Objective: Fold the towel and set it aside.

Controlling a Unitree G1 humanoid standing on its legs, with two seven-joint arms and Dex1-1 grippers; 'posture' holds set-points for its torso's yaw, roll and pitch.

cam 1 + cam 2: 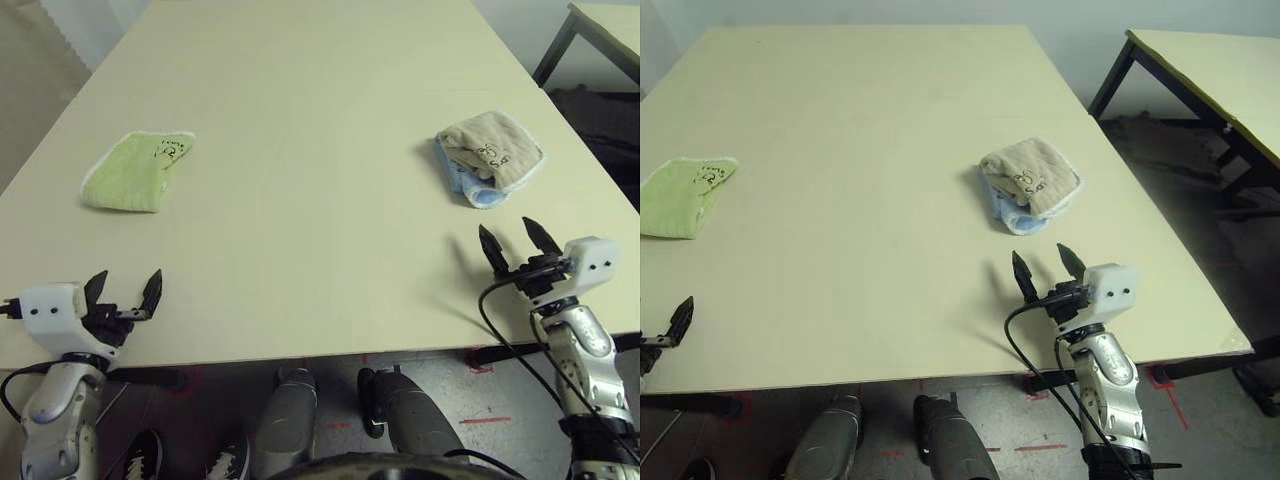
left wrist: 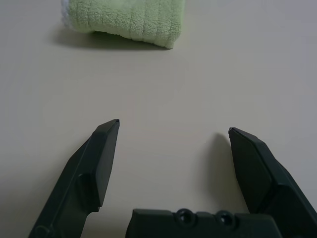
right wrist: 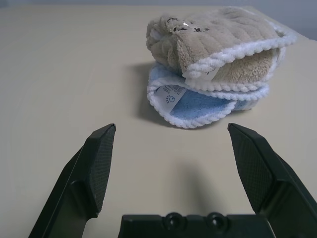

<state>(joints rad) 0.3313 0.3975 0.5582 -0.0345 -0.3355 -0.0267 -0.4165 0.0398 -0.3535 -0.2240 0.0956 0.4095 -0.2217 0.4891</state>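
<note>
1. Towel (image 3: 223, 37), tan terry with white stitched edging, lies folded on the right side of the tabletop (image 1: 320, 150), resting on top of a folded light-blue towel (image 3: 198, 106).
2. Dark embroidered marks show on the tan towel's upper face; they are too small to read.
3. A white label (image 3: 171, 96) on the blue towel carries small printed symbols; no words can be made out.
4. The right gripper (image 1: 520, 248) hovers near the tabletop's front edge, short of the stacked towels and apart from them, its fingers (image 3: 99, 158) spread wide and empty.
5. The left gripper (image 1: 125, 288) sits at the front left edge, fingers (image 2: 104, 158) likewise wide apart, holding nothing.
6. A lime-green folded towel (image 1: 138, 170) lies on the left side, beyond the left gripper; its dark motif is unreadable.
</note>
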